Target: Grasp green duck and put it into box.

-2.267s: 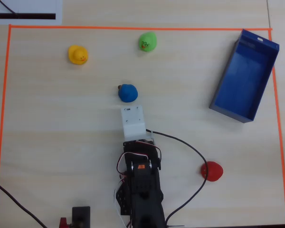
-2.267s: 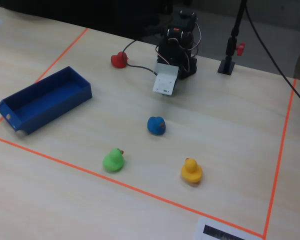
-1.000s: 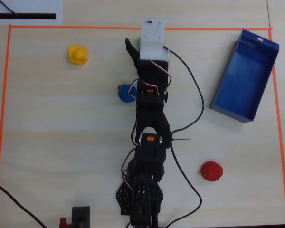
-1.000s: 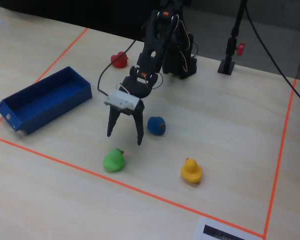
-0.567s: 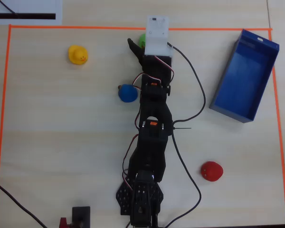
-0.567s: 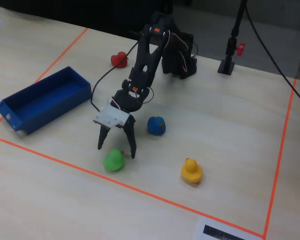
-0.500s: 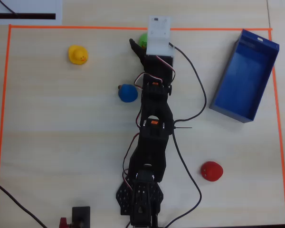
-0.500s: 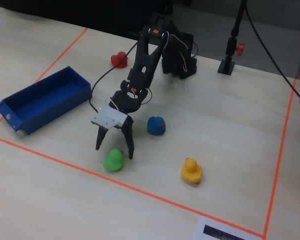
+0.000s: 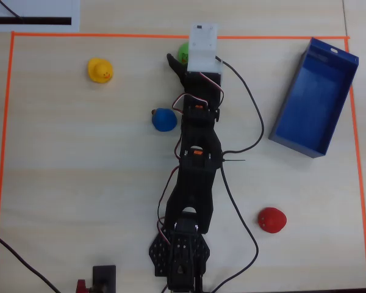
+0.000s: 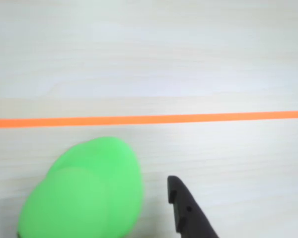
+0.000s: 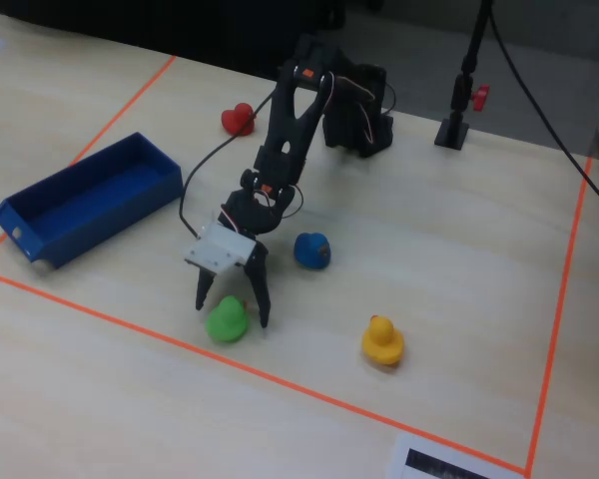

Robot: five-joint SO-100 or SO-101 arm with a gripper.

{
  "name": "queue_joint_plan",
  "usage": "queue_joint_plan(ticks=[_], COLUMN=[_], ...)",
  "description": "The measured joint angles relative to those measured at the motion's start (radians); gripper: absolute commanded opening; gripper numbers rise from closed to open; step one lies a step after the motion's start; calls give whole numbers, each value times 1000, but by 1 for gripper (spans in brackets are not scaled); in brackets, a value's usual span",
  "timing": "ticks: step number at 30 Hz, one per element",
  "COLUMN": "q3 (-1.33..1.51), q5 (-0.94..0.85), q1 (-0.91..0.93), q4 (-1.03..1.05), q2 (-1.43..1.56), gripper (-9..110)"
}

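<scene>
In the fixed view, going left to right, the box (image 11: 85,205) sits empty at the left of the counter (image 11: 439,239), then the hand (image 11: 233,302) w/ its two fingers spread open, one on each side of the green duck (image 11: 226,320), which sits just inside the orange tape line (image 11: 309,391). The grab step is on, I think: the hand is down around the duck but not squeezing it yet. Next it needs to close on the duck, lift it & carry it left to the box
</scene>
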Motion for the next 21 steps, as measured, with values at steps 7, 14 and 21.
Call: queue_joint_plan(ticks=[7, 14, 21], q3=[-86, -137, -196], q5=[0, -49, -91], q1=[-8, -9, -18], q4=[34, 43, 153], q2=[-64, -98, -107], gripper=[43, 21, 1])
